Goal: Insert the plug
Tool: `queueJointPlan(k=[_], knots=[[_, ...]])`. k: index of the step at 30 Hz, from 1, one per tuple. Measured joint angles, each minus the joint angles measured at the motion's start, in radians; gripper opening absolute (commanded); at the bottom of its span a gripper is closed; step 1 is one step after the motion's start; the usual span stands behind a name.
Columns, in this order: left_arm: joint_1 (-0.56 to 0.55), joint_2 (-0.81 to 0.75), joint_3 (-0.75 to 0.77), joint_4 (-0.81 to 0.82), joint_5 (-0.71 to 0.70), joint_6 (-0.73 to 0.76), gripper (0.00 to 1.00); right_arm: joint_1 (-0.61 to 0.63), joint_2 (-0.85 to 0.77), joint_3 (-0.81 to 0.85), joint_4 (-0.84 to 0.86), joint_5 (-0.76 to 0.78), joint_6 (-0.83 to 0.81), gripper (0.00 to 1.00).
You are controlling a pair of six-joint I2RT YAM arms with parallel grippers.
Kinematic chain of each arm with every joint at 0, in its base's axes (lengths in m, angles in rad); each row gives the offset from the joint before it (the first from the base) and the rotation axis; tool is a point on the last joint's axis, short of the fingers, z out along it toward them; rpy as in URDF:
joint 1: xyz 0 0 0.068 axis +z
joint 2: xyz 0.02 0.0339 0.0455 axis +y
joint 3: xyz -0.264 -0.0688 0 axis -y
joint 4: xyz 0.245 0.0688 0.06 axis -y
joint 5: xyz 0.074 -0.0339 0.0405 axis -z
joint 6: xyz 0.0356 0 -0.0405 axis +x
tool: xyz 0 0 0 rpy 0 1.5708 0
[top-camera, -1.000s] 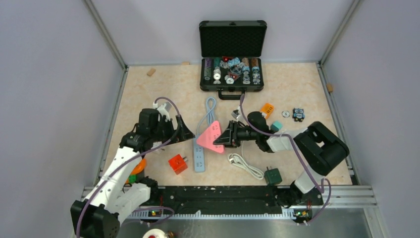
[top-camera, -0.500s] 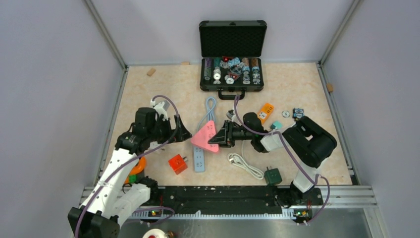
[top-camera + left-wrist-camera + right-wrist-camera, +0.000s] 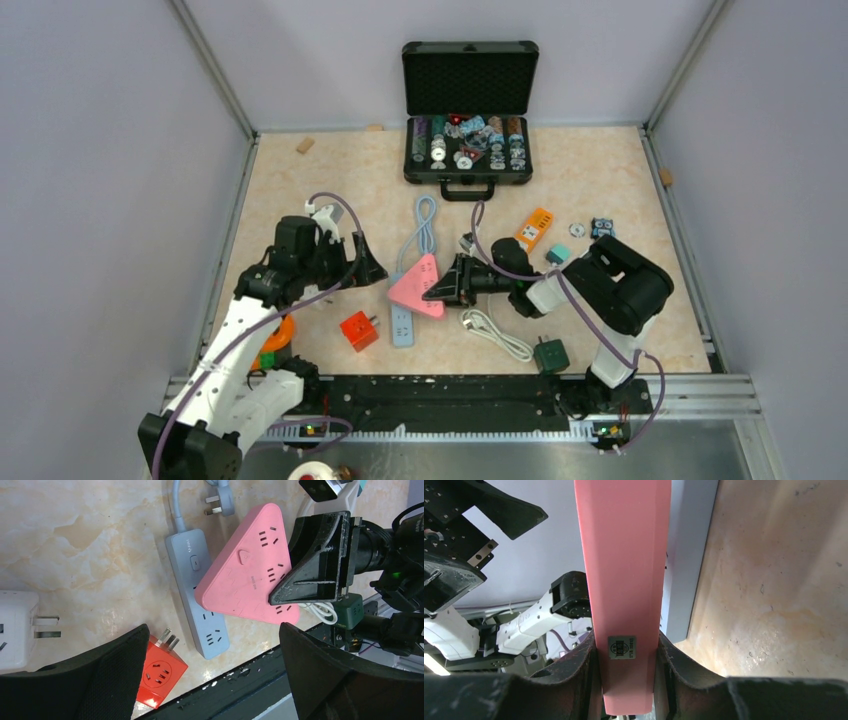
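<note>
Pink triangular socket block point(image 3: 413, 285) nearer than before, tight in right end effector point(image 3: 435, 290); left end effector point(image 3: 214, 630) agape.

- Pink strip point(image 3: 250, 575) — grey print at face centre, too small to read.
- Sticker point(image 3: 621, 647) on its edge — round mark and fine print, illegible.
- Grey strip point(image 3: 197, 590) — marking beside switch, illegible.

White arms point(image 3: 225, 348), black claws point(image 3: 372, 268), purple cables point(image 3: 330, 196)

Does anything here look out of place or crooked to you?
Yes: the pink triangular socket block looks odd. The right claw pinches its edge, and it overlaps the grey power strip at an angle.
</note>
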Motion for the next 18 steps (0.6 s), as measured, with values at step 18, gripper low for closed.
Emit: queueJointPlan(k=[18], knots=[[0.001,0.005,0.0,-0.001,-0.013,-0.001,0.99,0.02,0.0,-0.015,0.024,0.026,-0.032,0.0]])
